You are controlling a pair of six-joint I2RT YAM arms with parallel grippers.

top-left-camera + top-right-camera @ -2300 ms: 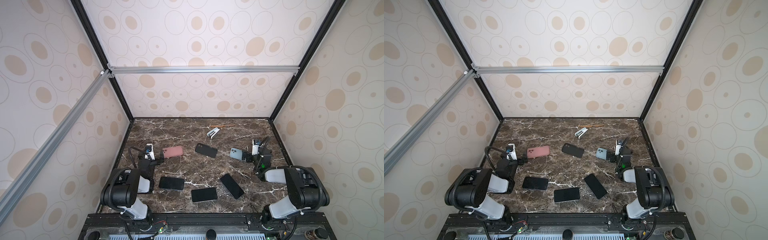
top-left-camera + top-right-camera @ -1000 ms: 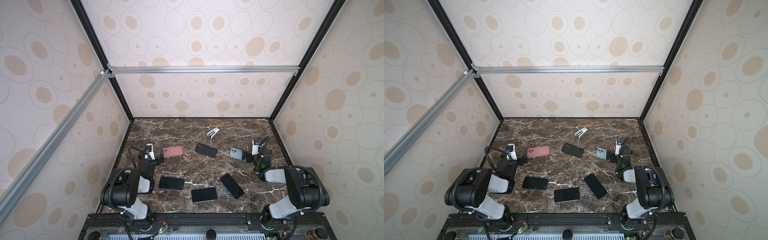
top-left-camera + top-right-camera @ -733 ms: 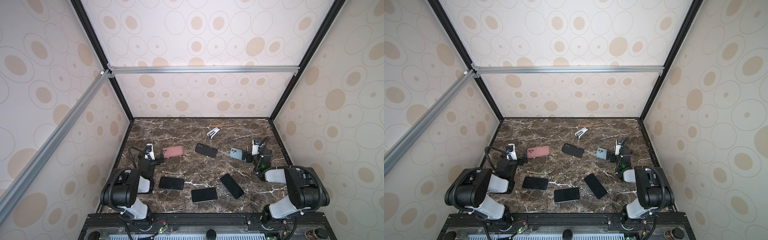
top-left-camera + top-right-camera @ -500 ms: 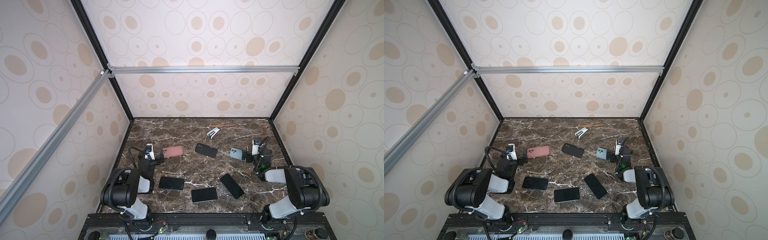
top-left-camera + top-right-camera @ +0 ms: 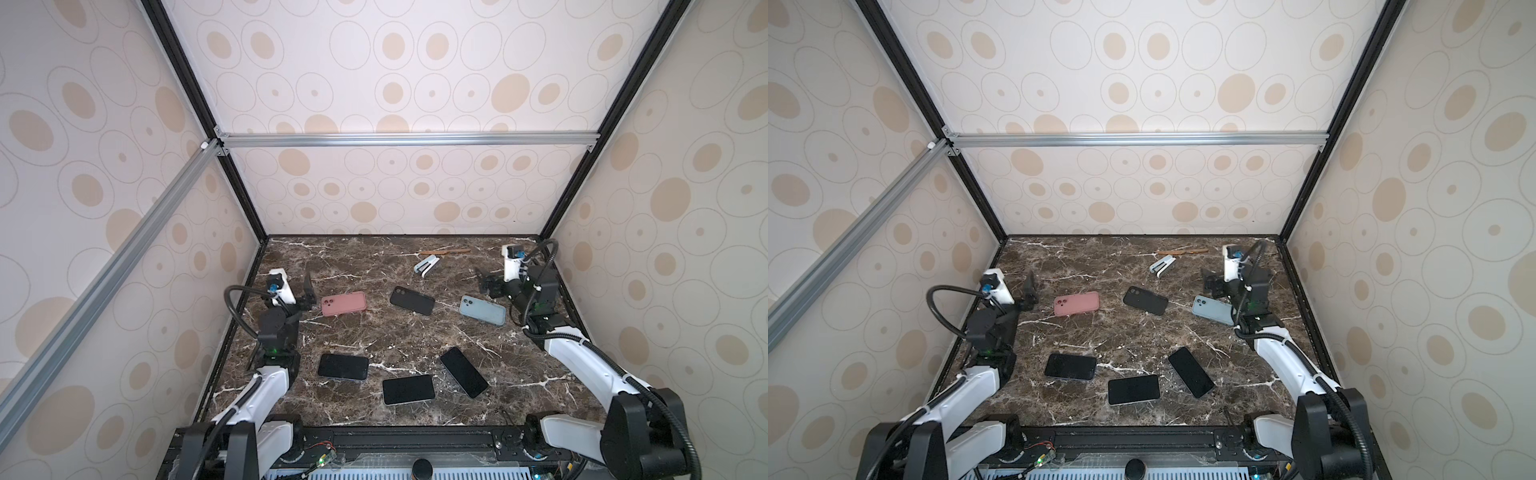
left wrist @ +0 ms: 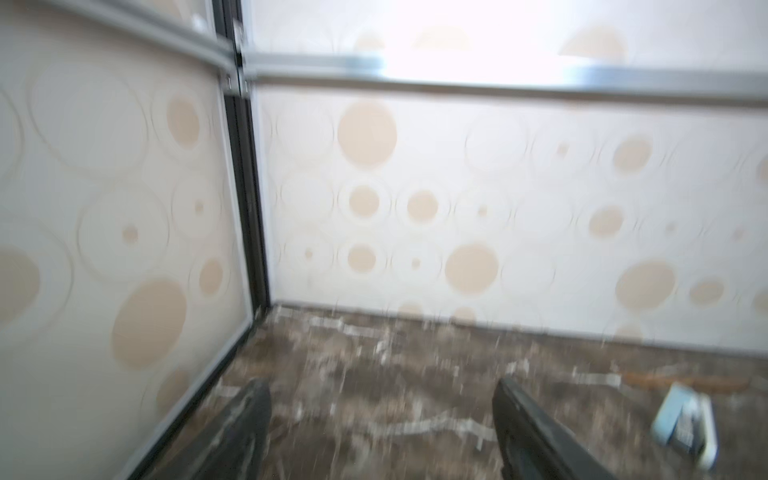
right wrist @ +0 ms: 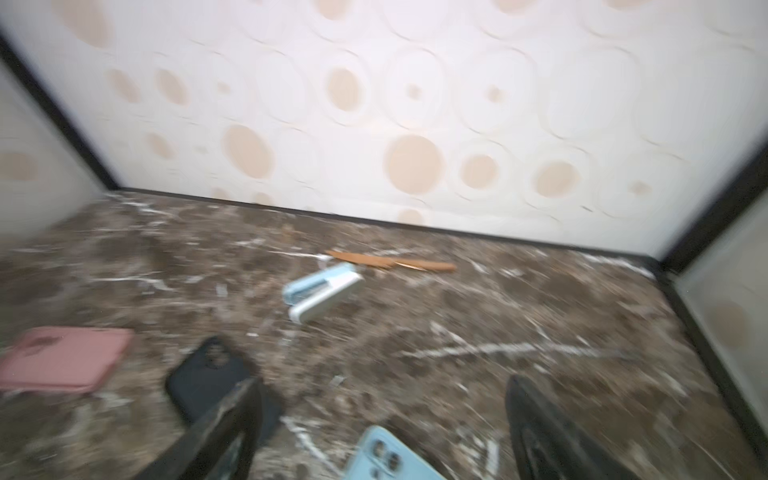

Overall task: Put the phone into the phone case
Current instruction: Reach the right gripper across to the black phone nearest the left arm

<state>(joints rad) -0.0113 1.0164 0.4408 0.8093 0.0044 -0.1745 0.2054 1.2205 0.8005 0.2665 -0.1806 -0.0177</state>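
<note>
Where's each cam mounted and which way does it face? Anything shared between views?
Both top views: high above the near edge, looking down at the marble table; left arm and right arm show.
Left wrist: on the left arm, facing the back-left corner; left jaws open, empty.
Right wrist: on the right arm, facing the back wall over the blue case; right jaws open.
Shared: both wrist views show the white-and-blue gadget.
</note>
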